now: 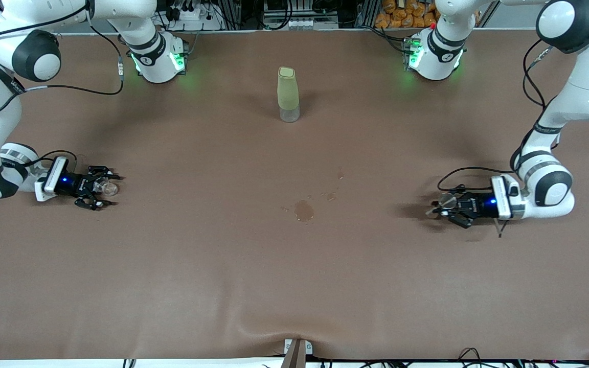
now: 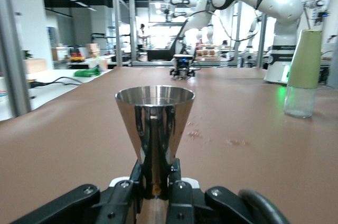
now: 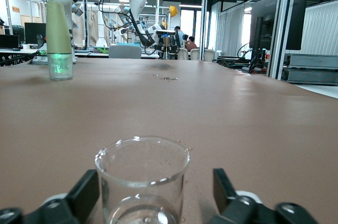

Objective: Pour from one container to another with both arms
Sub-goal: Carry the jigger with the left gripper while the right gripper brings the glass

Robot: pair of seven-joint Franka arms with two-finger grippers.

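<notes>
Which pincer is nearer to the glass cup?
Right. The right pincer sits open around the glass cup; the left pincer is at the table's left-arm end, clamping the metal jigger.

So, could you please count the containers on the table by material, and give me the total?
Clear glass: 1, the glass cup between the right gripper's open fingers.
Metal: 1, the jigger clamped by the left gripper.
Pale-green: 1, the bottle standing between the arms' bases.
Total: 3.

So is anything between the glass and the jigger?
Nothing solid. Only spill marks lie between them; the bottle stands farther from the camera, off that line. The right gripper is open around the glass; the left gripper grips the jigger.
</notes>
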